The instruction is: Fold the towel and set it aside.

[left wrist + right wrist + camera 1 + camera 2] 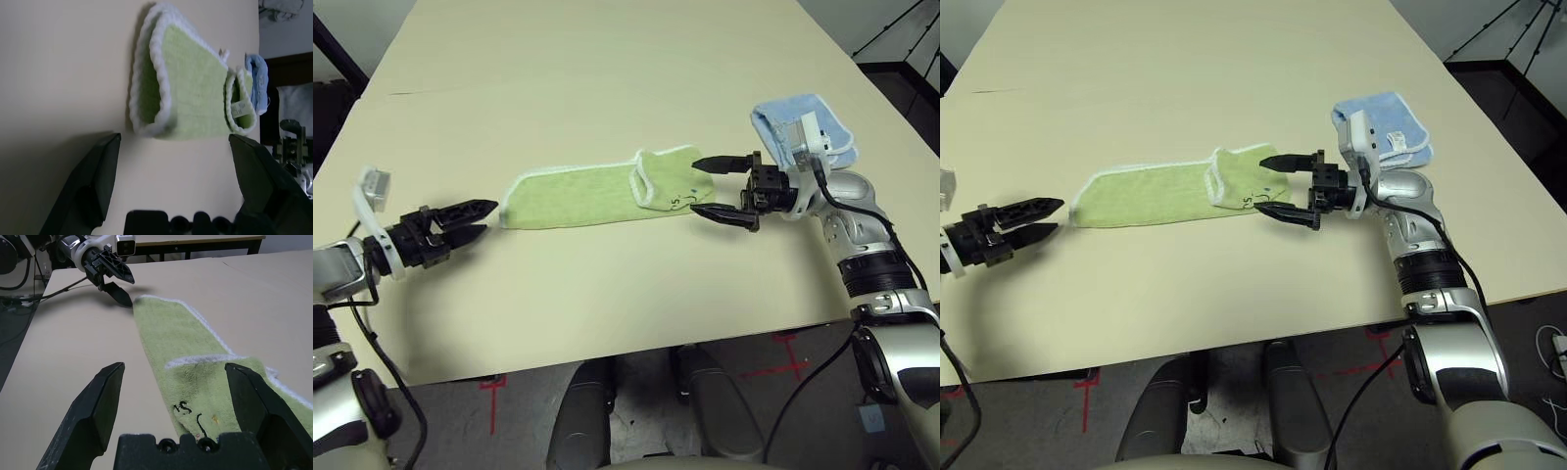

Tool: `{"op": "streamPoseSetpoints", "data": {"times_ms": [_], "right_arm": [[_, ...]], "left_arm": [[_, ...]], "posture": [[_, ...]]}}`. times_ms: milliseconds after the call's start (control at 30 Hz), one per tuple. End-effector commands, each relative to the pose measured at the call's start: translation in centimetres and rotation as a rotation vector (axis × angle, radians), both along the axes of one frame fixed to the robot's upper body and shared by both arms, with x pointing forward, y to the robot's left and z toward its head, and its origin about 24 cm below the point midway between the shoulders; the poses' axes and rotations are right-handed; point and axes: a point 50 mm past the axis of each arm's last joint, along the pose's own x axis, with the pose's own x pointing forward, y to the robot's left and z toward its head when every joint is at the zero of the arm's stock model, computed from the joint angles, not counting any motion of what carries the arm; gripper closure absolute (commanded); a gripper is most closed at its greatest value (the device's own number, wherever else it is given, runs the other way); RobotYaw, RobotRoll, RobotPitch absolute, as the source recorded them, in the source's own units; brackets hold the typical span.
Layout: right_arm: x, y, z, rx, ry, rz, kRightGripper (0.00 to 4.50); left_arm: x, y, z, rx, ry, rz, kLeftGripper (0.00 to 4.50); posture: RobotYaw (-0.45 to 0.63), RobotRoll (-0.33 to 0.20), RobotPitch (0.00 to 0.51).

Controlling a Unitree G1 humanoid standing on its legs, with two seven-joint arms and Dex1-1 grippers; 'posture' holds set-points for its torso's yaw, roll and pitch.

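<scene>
The light green towel [592, 193] lies on the table as a long narrow strip with white edging, its right end folded back over itself and showing a small dark embroidered logo [188, 411]. My left gripper [480, 220] is open just off the strip's left end, not touching it. My right gripper [713, 187] is open at the strip's right end, its fingertips either side of the folded corner. Nothing is held in either gripper.
A smaller folded light-blue cloth [803, 127] lies behind my right wrist near the table's right edge. The beige table [607, 78] stretches bare behind the towel. The front edge runs close below both forearms.
</scene>
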Motion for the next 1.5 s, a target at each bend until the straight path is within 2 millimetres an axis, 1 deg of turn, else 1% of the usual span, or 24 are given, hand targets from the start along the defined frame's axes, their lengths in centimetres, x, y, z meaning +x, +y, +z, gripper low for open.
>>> {"op": "streamPoseSetpoints", "data": {"times_ms": [33,100,433,667,700,733,867,967,1000,1033,1067,1167,1233,1400,1500], "right_arm": [[-0.2,-0.2,-0.3,-0.022,0.008,0.005,0.05],[-0.2,-0.2,-0.3,-0.022,0.009,0.006,0.05],[-0.3,0.3,0.2,-0.023,0.002,0.018,0.05],[-0.5,0.3,0.6,-0.024,0.0,0.01,0.05],[-0.5,0.3,0.6,-0.025,0.0,0.01,0.0],[-0.6,0.4,0.6,-0.025,0.001,0.01,0.0],[-0.6,0.4,0.7,-0.026,0.002,0.011,0.0],[-0.6,0.4,0.7,-0.026,0.004,0.012,0.0],[-0.6,0.4,0.8,-0.026,0.005,0.013,0.0],[-0.6,0.4,0.8,-0.026,0.005,0.013,0.0],[-0.6,0.5,0.8,-0.026,0.005,0.014,0.0],[-0.6,0.6,0.8,-0.026,0.005,0.013,0.0],[-0.5,0.6,0.7,-0.026,0.007,0.012,0.0],[-0.2,0.6,0.4,-0.027,0.009,0.003,0.0],[0.0,0.4,0.3,-0.029,0.011,-0.004,0.0]], "left_arm": [[-0.3,-0.2,-0.1,0.01,0.016,0.005,0.0],[-0.2,-0.4,-0.3,0.012,0.023,0.005,0.0],[2.1,-2.3,0.0,-0.026,-0.004,0.022,0.0],[2.6,-2.5,-0.1,0.016,0.002,0.039,0.0],[2.7,-2.4,-0.1,0.024,0.002,0.046,0.39],[2.7,-2.4,-0.1,0.026,0.001,0.048,0.6],[2.7,-2.2,0.1,0.037,-0.004,0.063,2.05],[2.7,-1.9,0.2,0.059,-0.008,0.084,3.25],[2.6,-1.8,0.3,0.065,-0.012,0.093,3.72],[2.6,-1.7,0.4,0.071,-0.016,0.104,4.04],[2.6,-1.5,0.4,0.077,-0.019,0.115,4.48],[2.3,-0.8,0.6,0.095,-0.018,0.134,4.48],[1.9,-0.1,0.9,0.117,-0.017,0.153,4.48],[0.4,2.0,1.3,0.172,-0.004,0.19,4.48],[-0.4,2.8,1.4,0.198,0.007,0.195,4.48]], "posture": [[-0.04,0.0,0.22],[-0.04,0.0,0.22],[-0.03,0.0,0.22],[-0.04,0.0,0.22],[-0.04,0.0,0.22],[-0.04,0.0,0.22],[-0.04,0.0,0.222],[-0.04,0.0,0.222],[-0.04,0.0,0.223],[-0.03,0.0,0.221],[-0.03,0.0,0.221],[-0.03,0.0,0.221],[-0.03,0.0,0.22],[-0.02,0.0,0.22],[-0.02,0.0,0.219]]}}
